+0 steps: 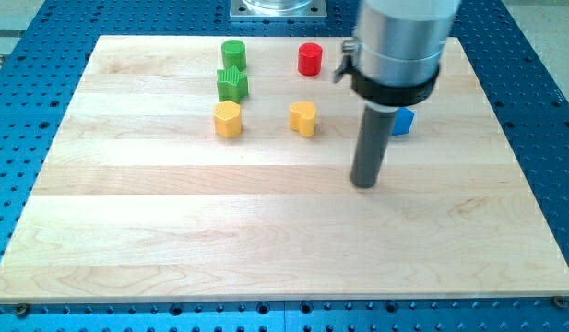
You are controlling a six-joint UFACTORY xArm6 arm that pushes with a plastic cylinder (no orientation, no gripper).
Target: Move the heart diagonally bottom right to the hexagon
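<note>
A yellow heart [303, 118] lies on the wooden board at upper middle. A yellow hexagon [228, 119] lies to its left, level with it. My tip [364, 183] rests on the board below and to the right of the heart, a short gap away, touching no block.
A green star [232, 85] sits just above the hexagon, with a green cylinder [233, 53] above that. A red cylinder [309, 59] stands above the heart. A blue block [403, 122] is partly hidden behind my rod. The wooden board [266, 249] lies on a blue perforated table.
</note>
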